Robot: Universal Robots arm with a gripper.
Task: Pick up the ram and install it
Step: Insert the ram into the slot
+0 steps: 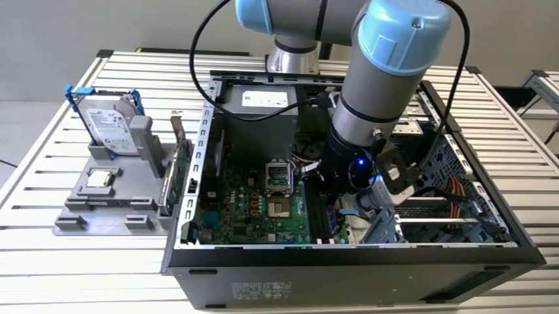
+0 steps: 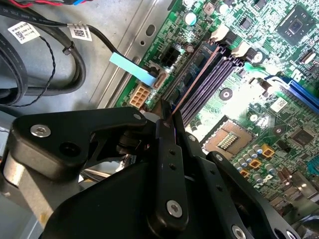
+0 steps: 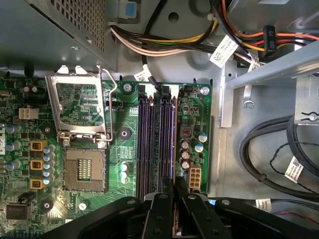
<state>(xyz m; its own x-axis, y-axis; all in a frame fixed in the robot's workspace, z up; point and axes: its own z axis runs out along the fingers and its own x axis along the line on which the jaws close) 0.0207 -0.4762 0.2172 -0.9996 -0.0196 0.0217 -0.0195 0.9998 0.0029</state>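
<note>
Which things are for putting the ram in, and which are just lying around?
For the job:
gripper, pinching the ram stick
memory slots

Just lying about:
hard drive
green card
grey holder
black cables

The exterior view is looking down from high at the front, taking in the whole table (image 1: 52,261) and open case (image 1: 349,258), with the arm reaching in. Both wrist views are sitting close over the motherboard (image 3: 127,164), peering past the gripper (image 3: 174,186). They're sharing the purple slots (image 2: 207,79) and CPU socket (image 2: 229,142), just seen from different angles.
</note>
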